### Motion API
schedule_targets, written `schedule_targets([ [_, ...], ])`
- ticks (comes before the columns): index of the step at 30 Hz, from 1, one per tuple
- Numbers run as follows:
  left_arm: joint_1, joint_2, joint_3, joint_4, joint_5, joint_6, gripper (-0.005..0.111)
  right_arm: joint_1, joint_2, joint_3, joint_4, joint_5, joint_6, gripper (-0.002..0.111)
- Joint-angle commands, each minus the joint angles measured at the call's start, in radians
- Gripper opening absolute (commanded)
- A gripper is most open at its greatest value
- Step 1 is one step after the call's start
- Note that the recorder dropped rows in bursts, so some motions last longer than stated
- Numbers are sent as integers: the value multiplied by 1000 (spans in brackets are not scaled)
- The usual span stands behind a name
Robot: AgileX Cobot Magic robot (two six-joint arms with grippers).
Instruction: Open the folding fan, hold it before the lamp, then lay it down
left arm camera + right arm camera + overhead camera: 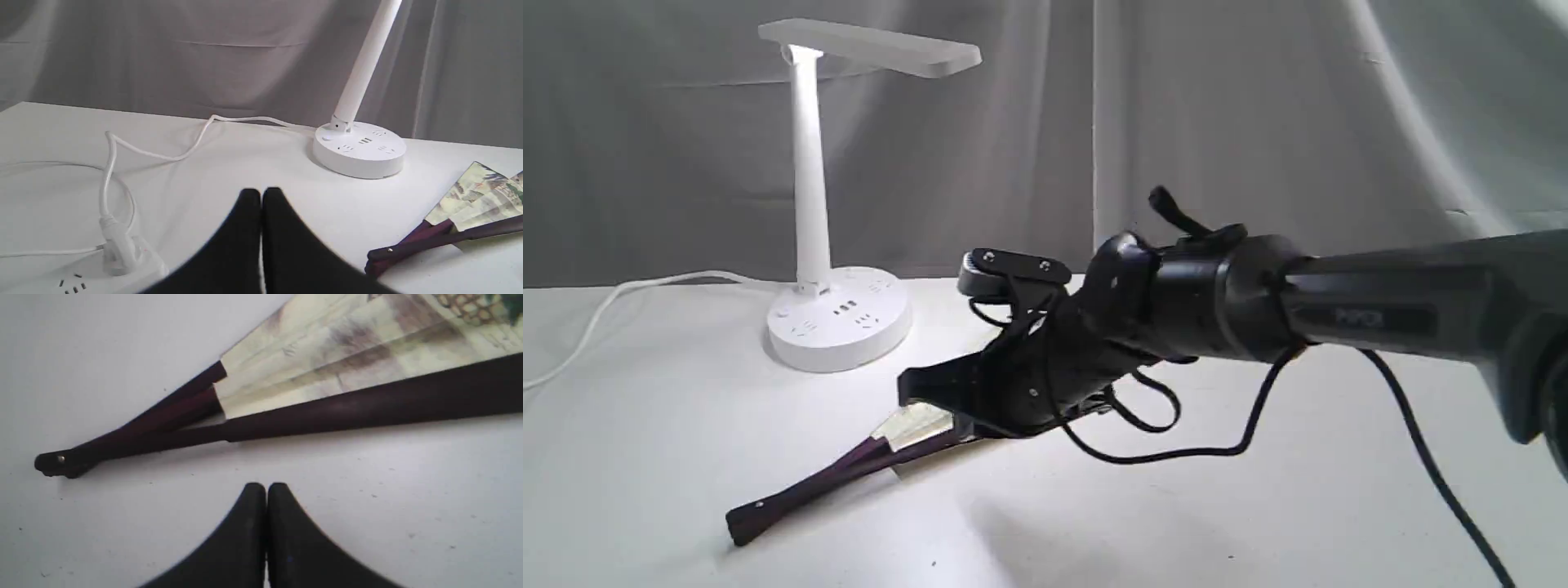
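Lying flat on the white tabletop [645,425] at the front, the folding fan [833,472] is only slightly spread. Its maroon ribs meet at the pivot toward the near left, and its painted paper runs back behind the right end effector [266,490]. That end effector sits low, just beside the fan's guard, fingers pressed together and grasping nothing. The left end effector [261,196] is likewise clenched and empty, near a white power strip [69,281]. Farther back the lamp [809,180] stands upright, its cord [613,298] trailing left, before a grey curtain [1217,122].
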Motion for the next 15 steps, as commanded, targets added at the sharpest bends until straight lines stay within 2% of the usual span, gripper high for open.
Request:
schedule_targets([
  [1, 2, -3, 5, 9, -9, 2, 0, -47, -23, 6, -42, 78, -11, 0],
  [7, 2, -3, 5, -27, -48, -12, 0, -112, -23, 8, -54, 175, -100, 0],
  [12, 2, -3, 5, -241, -159, -43, 0, -139, -23, 11, -54, 199, -166, 0],
  [15, 2, -3, 5, -244, -192, -32, 0, -146, -23, 41, -35, 192, -216, 0],
])
